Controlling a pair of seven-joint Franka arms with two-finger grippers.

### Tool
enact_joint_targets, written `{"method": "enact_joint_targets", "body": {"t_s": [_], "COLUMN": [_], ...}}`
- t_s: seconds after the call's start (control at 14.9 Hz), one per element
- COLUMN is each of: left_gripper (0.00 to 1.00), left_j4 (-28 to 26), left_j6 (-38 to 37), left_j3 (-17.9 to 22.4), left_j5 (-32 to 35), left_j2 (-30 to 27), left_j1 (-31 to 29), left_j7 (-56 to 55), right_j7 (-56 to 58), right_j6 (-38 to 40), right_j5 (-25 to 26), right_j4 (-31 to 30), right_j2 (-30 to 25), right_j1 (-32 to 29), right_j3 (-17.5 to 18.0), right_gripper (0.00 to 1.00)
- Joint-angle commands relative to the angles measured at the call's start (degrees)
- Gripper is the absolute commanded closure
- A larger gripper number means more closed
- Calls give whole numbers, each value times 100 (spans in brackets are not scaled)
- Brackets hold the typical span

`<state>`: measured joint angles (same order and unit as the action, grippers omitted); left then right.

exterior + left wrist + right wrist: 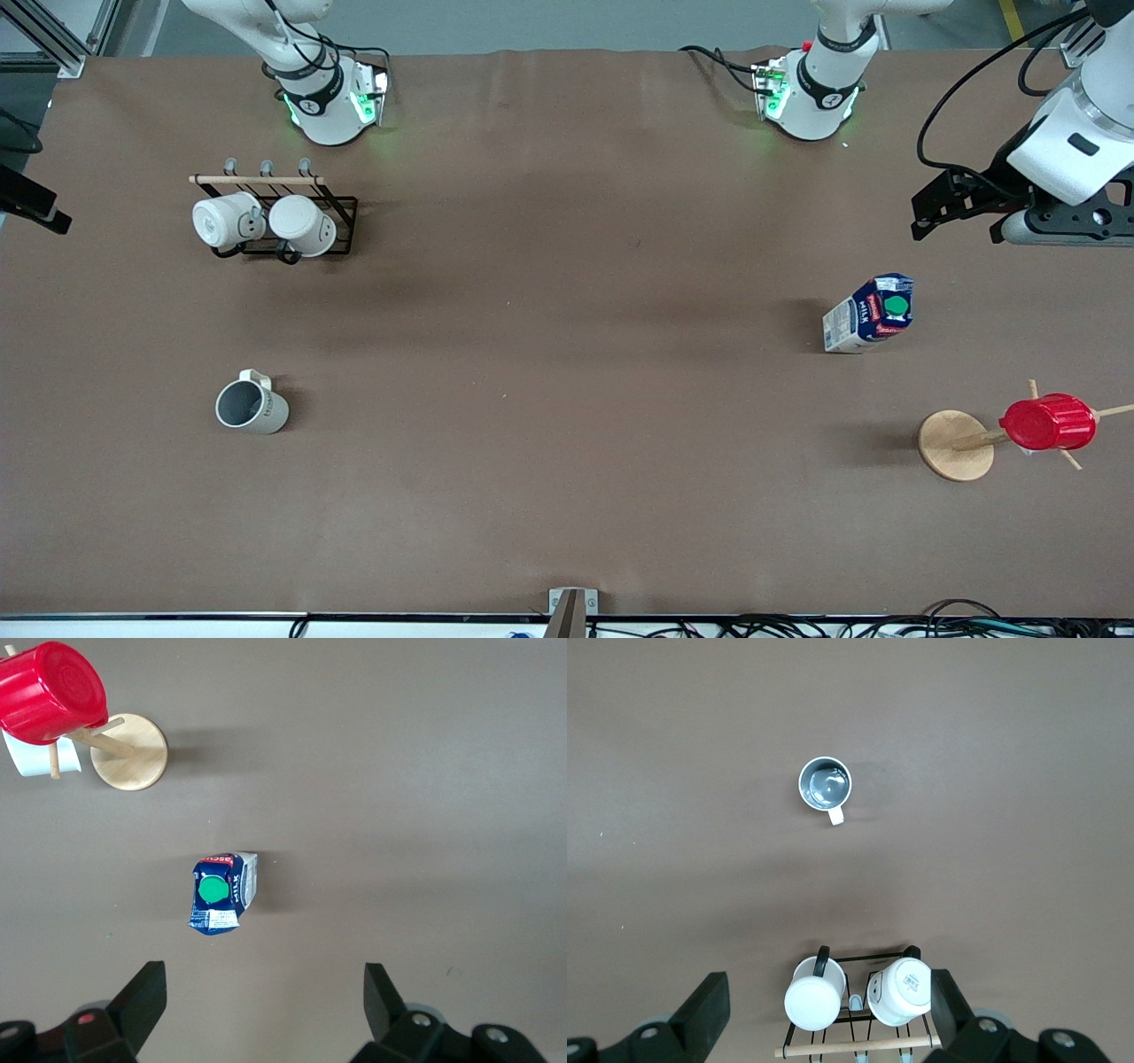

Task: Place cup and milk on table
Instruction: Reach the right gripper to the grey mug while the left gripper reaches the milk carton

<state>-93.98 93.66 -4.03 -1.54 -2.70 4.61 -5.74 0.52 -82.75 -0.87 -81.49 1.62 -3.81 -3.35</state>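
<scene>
The cup stands upright on the brown table toward the right arm's end, and it also shows in the right wrist view. The milk stands upright on the table toward the left arm's end, with its green cap up; it also shows in the left wrist view. My left gripper is open and empty in the air, beside the milk and apart from it. My right gripper is open and empty, high over the mug rack; it is at the left edge of the front view.
A black wire rack holds two white mugs, farther from the front camera than the cup. A wooden mug tree carries a red ribbed cup, nearer to the front camera than the milk.
</scene>
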Motion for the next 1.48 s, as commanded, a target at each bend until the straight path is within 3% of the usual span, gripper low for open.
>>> {"method": "enact_joint_targets", "body": {"t_s": [0.0,0.8,1.07,1.41], "left_gripper": [2,1,1,1], "left_j4": [-51,81,64,-59], "left_j6": [-14,196,530,750], "left_j3": [8,16,8,8], "left_j5": [-48,-39,-57,-57], "left_j2": [-73,366,682,1025], "left_j1": [-12,-144,-285,-513], "left_j7": [73,73,161,363], "right_j7": [36,36,45,307], "right_j6": [4,-83,-933,-2445], "right_j5": [52,78,78,96], "right_j4": [-122,-139,-323,-640], "right_j2": [-127,-92,565,1874], "right_j1": [-50,2,283,363], "right_j3": [54,45,-148,-193], "right_gripper": [0,0,0,0]}}
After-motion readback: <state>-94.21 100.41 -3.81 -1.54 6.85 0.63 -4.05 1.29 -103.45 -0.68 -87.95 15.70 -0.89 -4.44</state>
